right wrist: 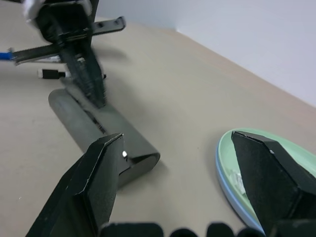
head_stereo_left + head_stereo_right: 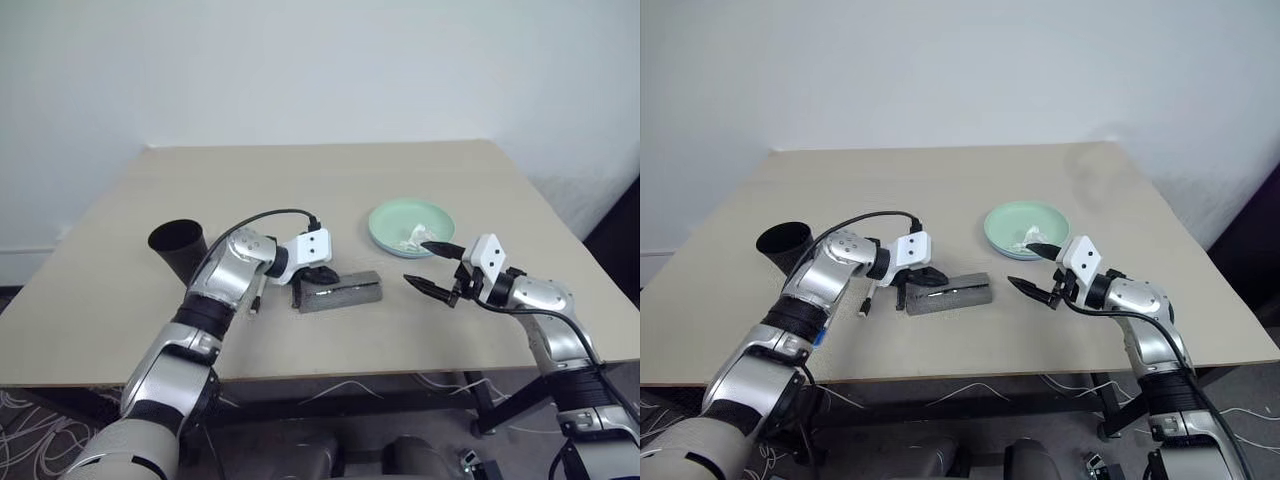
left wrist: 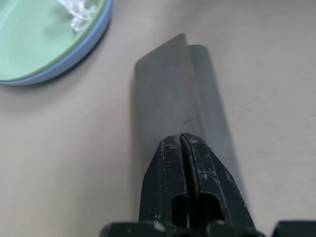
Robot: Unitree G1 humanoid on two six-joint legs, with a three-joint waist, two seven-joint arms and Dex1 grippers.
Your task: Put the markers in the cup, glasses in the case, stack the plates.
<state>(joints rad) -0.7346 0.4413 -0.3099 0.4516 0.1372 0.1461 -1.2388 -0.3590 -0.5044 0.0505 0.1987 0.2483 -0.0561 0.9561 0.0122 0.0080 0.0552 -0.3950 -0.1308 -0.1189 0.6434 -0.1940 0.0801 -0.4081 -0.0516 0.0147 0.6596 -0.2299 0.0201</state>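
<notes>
The grey case (image 2: pixel 342 291) lies at the table's middle front, its lid down as seen in the left wrist view; the glasses are hidden. My left gripper (image 2: pixel 324 275) is shut, its tips just over the case's left end (image 3: pixel 168 98), with nothing between its fingers. My right gripper (image 2: pixel 418 263) hangs open and empty to the right of the case, in front of the plates. The mint green plate (image 2: pixel 410 225) sits stacked on the light blue one (image 3: pixel 74 61), with a bit of crumpled clear stuff on it. The black cup (image 2: pixel 180 246) stands upright at the left. A marker (image 2: pixel 257 298) lies on the table beside my left forearm.
The wooden table (image 2: pixel 330 180) has wide bare room behind the cup, case and plates. Its front edge runs close under both arms. A black cable loops over my left wrist (image 2: pixel 270 215).
</notes>
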